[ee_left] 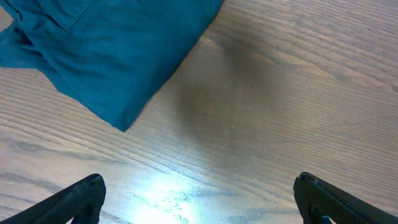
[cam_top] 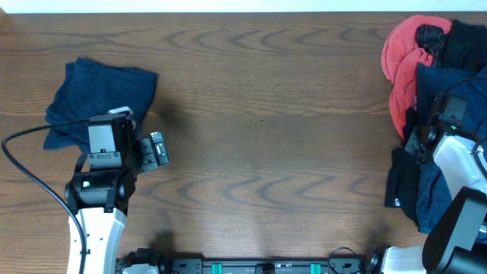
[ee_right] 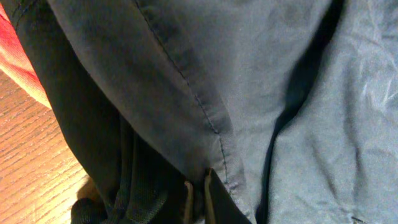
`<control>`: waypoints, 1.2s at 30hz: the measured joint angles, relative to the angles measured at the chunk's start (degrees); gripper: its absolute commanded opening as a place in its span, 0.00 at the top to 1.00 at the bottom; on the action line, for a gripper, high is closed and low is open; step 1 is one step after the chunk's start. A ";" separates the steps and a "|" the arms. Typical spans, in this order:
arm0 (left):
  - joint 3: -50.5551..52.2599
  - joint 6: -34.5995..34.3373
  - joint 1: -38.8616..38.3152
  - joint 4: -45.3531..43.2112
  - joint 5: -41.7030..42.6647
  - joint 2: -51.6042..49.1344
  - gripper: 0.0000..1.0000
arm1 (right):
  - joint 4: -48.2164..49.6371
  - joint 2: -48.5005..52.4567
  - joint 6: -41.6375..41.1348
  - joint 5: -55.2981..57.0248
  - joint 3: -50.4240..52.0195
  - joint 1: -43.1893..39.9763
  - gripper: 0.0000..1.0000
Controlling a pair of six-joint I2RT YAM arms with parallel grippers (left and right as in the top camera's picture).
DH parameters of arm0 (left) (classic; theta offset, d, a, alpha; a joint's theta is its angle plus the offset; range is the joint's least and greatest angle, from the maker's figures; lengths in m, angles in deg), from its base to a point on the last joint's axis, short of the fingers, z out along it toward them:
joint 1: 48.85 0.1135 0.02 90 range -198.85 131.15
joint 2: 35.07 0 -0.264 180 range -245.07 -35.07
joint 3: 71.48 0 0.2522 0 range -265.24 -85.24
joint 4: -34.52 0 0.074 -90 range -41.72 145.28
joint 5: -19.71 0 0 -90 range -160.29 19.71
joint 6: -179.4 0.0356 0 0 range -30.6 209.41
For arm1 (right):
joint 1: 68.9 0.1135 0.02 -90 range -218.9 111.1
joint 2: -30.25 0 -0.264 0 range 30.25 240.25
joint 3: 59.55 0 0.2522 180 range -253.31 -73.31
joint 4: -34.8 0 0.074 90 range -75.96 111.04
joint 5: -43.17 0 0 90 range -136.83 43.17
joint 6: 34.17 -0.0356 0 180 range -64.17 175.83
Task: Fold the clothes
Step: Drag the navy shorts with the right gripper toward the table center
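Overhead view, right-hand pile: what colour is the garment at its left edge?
Red; the garment shows best in the overhead view, beside the dark clothes.

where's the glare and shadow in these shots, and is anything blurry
left wrist: white glare on the table by the open left gripper, soft shadow beside the folded blue garment; right wrist: navy cloth fills the frame at close range, slightly soft, a dark fold shadow down it; overhead: even light, reasonably sharp

Folded navy garment [cam_top: 103, 91] lies left; rumpled pile [cam_top: 437, 80] heaps right.
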 measured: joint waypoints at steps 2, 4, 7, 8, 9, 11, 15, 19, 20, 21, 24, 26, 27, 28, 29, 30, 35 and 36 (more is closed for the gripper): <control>0.00 0.00 0.00 0.02 0.00 0.00 0.02 | -1.09 0.00 0.07 -0.04 -0.37 0.00 0.99; 0.00 0.02 0.00 0.02 0.00 0.00 0.02 | -2.47 -0.04 0.02 -0.26 -1.55 0.00 0.99; 0.00 0.00 0.00 0.00 0.00 0.00 0.02 | -4.02 -0.72 0.39 -2.91 -4.20 -0.04 0.99; 0.00 0.00 0.00 0.02 0.00 0.00 0.02 | -4.33 -0.98 0.70 -4.59 -5.09 -0.07 0.99; 0.00 0.00 0.00 0.02 0.00 0.00 0.02 | -4.42 -1.31 0.98 -7.04 -6.14 -0.09 0.99; 0.00 0.02 0.00 0.02 0.00 0.00 0.02 | -4.48 -1.70 1.44 -13.68 -8.33 0.26 0.99; 0.00 0.00 0.00 0.00 0.00 0.00 0.02 | -1.16 -1.86 3.61 -29.11 -10.88 4.92 0.99; 0.00 0.02 0.00 0.00 0.00 0.00 0.02 | 0.00 -1.86 9.16 -40.98 -11.37 19.19 0.99; 0.00 0.00 0.00 0.00 0.00 0.00 0.02 | -0.50 -1.86 10.49 -42.80 -11.37 22.75 0.99; 0.00 0.00 0.00 0.00 0.00 0.00 0.02 | -1.36 -1.86 12.22 -43.89 -11.39 27.61 0.99; 0.00 0.00 0.00 0.00 0.00 0.00 0.02 | -3.17 -1.68 16.00 -43.71 -11.41 40.72 0.99; 0.00 0.00 0.00 0.02 0.00 0.00 0.02 | -3.30 -1.16 17.42 -42.23 -11.41 46.40 0.99; 0.00 0.00 0.00 0.00 0.00 0.00 0.02 | -3.34 -0.70 18.27 -41.07 -11.41 48.96 0.99; 0.00 0.00 0.00 0.00 0.00 0.00 0.02 | -3.41 0.02 19.34 -39.50 -11.41 51.30 0.99; 0.00 0.00 0.00 0.02 0.00 0.00 0.02 | -3.54 0.83 20.22 -38.25 -11.41 52.94 0.99; 0.00 0.00 0.00 0.00 0.00 0.00 0.02 | -3.52 1.66 20.87 -36.35 -11.41 54.34 0.98; 0.00 0.00 0.00 0.02 0.00 0.00 0.02 | -3.65 5.01 20.11 -24.65 -11.41 56.39 0.75; 0.00 0.00 0.00 0.00 0.02 0.00 0.02 | -3.76 5.18 18.49 -21.40 -11.41 56.26 0.69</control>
